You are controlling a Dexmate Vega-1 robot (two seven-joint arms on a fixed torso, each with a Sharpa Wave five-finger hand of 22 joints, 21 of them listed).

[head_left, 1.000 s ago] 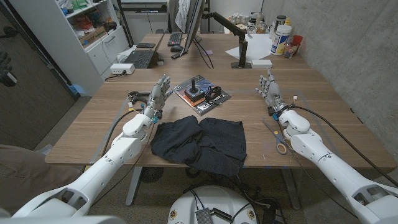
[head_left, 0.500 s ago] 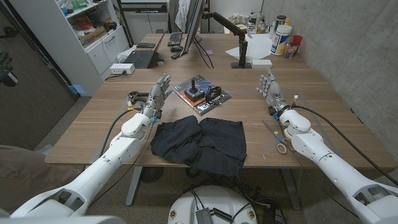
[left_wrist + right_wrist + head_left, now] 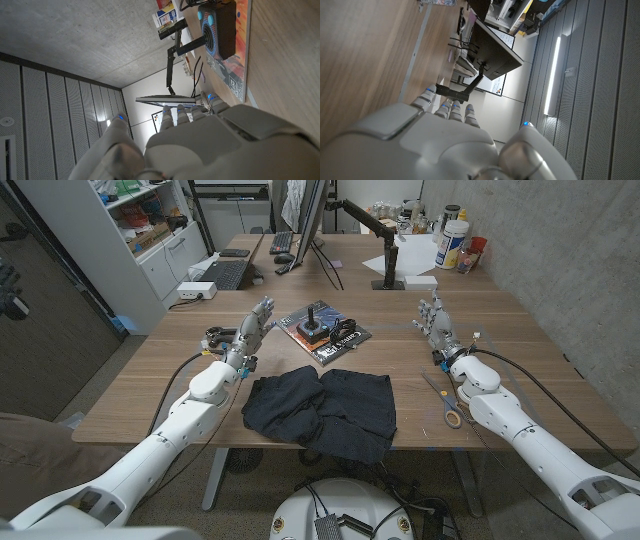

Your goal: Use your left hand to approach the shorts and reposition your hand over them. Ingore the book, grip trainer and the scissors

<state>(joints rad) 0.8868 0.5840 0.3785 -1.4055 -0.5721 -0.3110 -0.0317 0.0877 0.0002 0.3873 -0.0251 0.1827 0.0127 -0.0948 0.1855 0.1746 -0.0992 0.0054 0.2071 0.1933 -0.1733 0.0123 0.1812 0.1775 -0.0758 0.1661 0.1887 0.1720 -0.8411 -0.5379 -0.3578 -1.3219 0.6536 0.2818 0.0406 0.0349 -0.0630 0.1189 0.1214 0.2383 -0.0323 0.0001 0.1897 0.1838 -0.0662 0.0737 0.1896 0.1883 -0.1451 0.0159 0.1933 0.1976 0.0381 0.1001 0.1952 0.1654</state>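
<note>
Starting from the left side of the table [image 3: 150, 380], the grip trainer [image 3: 218, 335] lies just to the left of the left hand [image 3: 252, 330], which stands raised above the wood with its fingers apart and extended, holding nothing. In the left wrist view the same hand [image 3: 200, 135] points toward the monitor, not toward the cloth. The shorts [image 3: 322, 410], dark and crumpled, lie in the middle of the table near its front edge, nearer to the robot than this hand and a little toward the centre. The hand is not over them and does not touch them, so the approach step appears to be only at its beginning. The book [image 3: 325, 330] lies beyond the shorts, close to them but apart. The next move probably calls for the left arm to bring the hand back toward the robot and inward, until the palm hovers over the cloth, while it passes clear of the grip trainer and the corner of the book. Further right, the right hand [image 3: 434, 320] stands upright with its fingers spread and empty; the right wrist view shows it [image 3: 435, 140] above bare wood. The scissors [image 3: 443, 402] lie beside the right forearm and can stay where they are.
</note>
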